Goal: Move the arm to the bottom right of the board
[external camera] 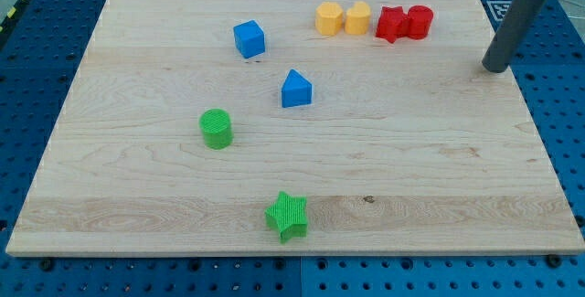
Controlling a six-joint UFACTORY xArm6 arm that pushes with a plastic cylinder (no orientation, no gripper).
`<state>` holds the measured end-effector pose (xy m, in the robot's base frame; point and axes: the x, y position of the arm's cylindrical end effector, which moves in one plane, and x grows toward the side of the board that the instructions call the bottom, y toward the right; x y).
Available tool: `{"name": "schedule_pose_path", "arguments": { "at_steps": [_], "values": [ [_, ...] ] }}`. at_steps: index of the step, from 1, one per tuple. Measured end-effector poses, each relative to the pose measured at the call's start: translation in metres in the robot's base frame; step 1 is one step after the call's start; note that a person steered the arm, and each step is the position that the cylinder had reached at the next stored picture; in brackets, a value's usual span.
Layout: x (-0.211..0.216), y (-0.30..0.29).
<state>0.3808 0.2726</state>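
Starting out, my tip (494, 68), bare and holding nothing, rests at the board's (137, 196) two o'clock edge; next sweep toward five o'clock.

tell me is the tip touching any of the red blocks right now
No: my tip stands at the board's right edge near the view's top, clearly apart from the red blocks, which lie to its left.

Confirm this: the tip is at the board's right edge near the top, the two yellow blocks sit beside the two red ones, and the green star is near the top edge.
One thing is wrong: the green star lies near the board's bottom edge, not the top, as the camera view shows. The rest holds: my tip is at the right edge near the top, and the yellow blocks sit beside the red blocks.
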Motion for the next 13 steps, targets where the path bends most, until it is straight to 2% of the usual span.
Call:
{"name": "schedule_pose_path", "arguments": {
  "at_steps": [3,4,5,6,7,9,11,12,13],
  "values": [
    [0.03,-0.013],
    [0.052,-0.021],
    [0.052,-0.026],
    [0.073,-0.026],
    [0.117,-0.026],
    [0.128,-0.028],
    [0.17,-0.028],
    [0.17,-0.028],
    [0.197,-0.028]
  ]
}}
